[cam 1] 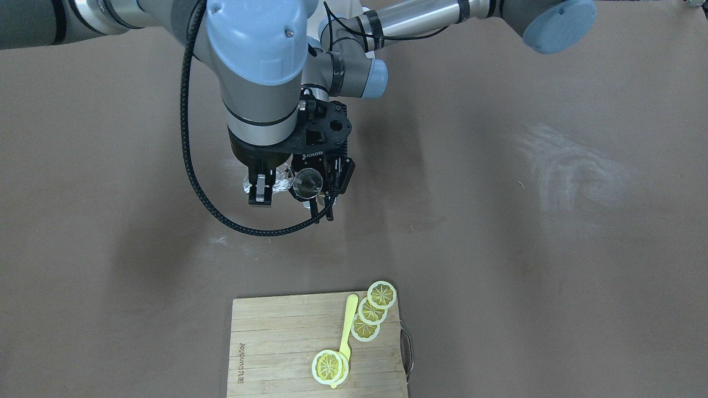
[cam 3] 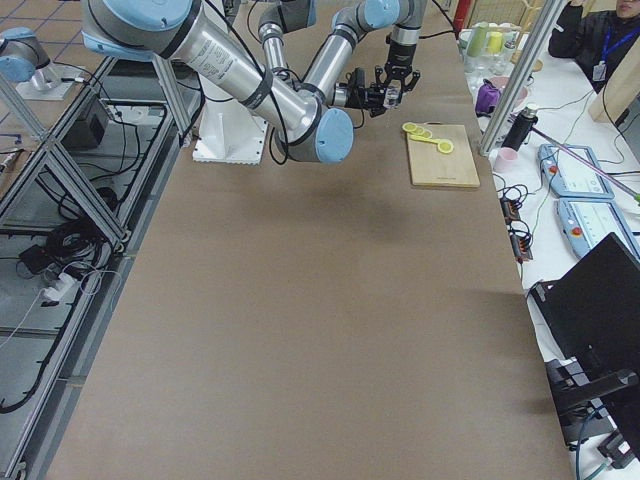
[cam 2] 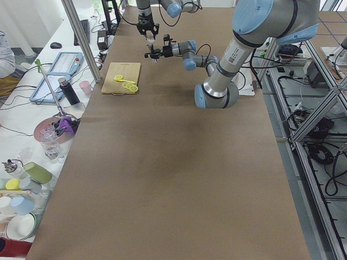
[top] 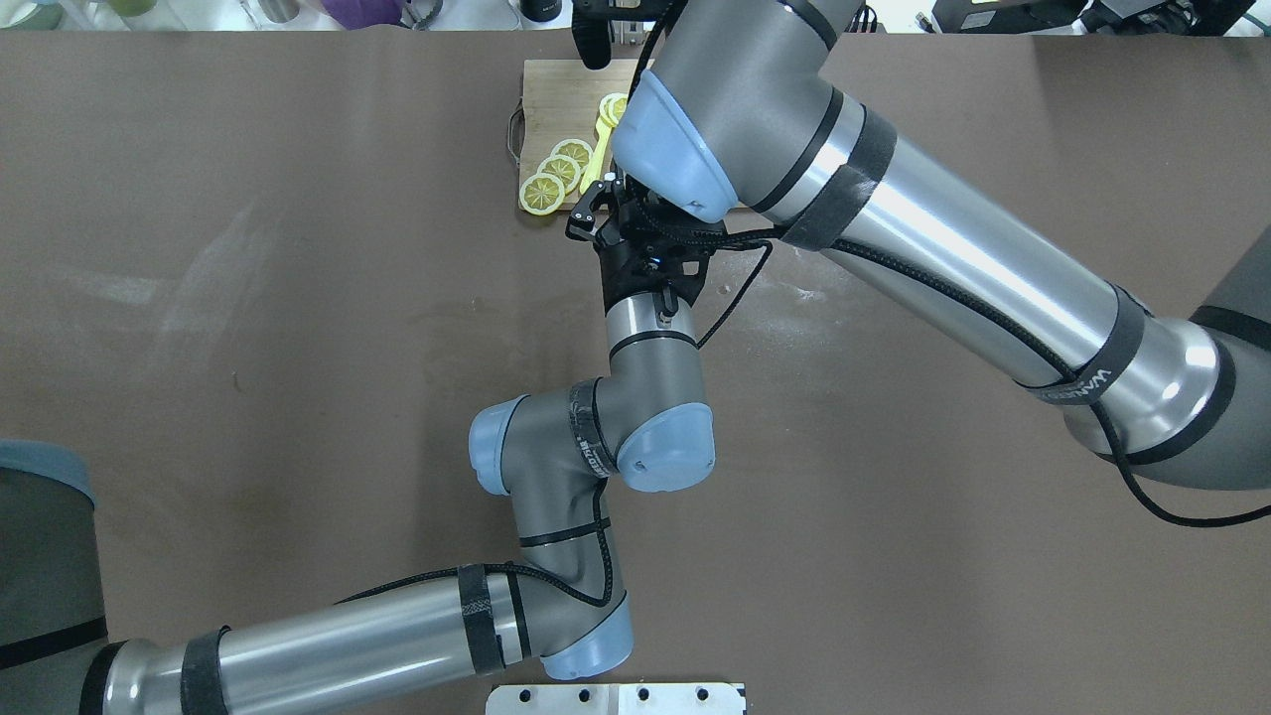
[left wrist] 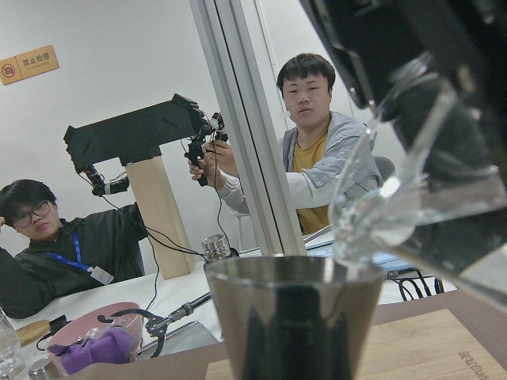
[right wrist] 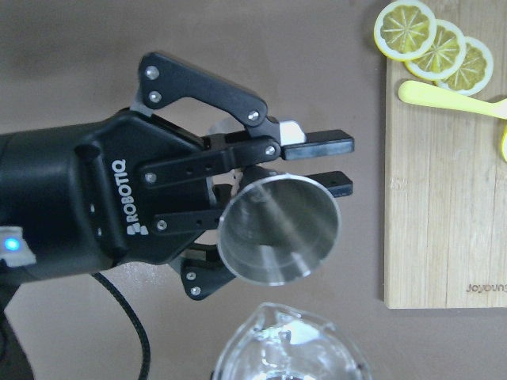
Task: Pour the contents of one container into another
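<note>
Left gripper (right wrist: 341, 164) pinched the steel cup (right wrist: 277, 229) low down, upright above the middle of the bench (cam 1: 525, 249), right gripper (cam 1: 260, 192) clamped the glass jug (right wrist: 285, 348), tipped, spout right at the cup's rim, cutting board (cam 1: 276, 342) close by at the operators' edge, lemon slices (cam 1: 381, 294) on it

Far end of brown paper-covered table (cam 2: 162, 179): right gripper (cam 2: 147, 31) points down, small clear glass vessel (cam 2: 150, 39) at its tips, just above left gripper (cam 2: 153, 54) with small metal cup (cam 2: 156, 56). Rectangular wooden cutting board (cam 2: 127, 69) near, yellow lemon slices (cam 2: 132, 87) on it.
</note>
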You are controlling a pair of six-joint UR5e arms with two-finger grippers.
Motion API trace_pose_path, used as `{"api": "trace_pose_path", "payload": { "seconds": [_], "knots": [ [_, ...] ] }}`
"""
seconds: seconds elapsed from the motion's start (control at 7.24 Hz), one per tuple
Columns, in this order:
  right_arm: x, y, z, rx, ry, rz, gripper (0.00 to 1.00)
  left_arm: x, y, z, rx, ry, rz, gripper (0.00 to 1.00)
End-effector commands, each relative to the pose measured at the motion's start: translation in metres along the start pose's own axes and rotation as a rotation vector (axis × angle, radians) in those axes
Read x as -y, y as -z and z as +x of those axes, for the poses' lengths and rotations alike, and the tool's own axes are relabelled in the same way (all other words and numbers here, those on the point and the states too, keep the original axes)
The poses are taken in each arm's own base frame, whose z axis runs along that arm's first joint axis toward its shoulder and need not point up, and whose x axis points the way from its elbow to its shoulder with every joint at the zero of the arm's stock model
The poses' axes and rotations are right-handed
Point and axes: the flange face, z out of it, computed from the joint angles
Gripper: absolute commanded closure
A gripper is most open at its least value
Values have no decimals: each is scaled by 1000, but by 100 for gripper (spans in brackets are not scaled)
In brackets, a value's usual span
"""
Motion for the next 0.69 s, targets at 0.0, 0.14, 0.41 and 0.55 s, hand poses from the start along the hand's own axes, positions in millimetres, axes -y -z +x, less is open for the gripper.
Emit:
{"api": "trace_pose_path", "payload": {
  "seconds": [0.0,0.14,0.41,0.55],
  "knots": [
    [-28,16,9,-13,-8,80,100,0,0,0,-1,1,0,100],
    [-41,24,8,-19,-8,139,100,-1,0,1,-9,1,-13,100],
    [-84,45,5,-58,-7,237,100,9,-8,-4,-28,-27,-41,100],
    [-113,48,-1,-83,-7,269,100,26,-27,-16,-94,-10,-58,100]
  ]
}}
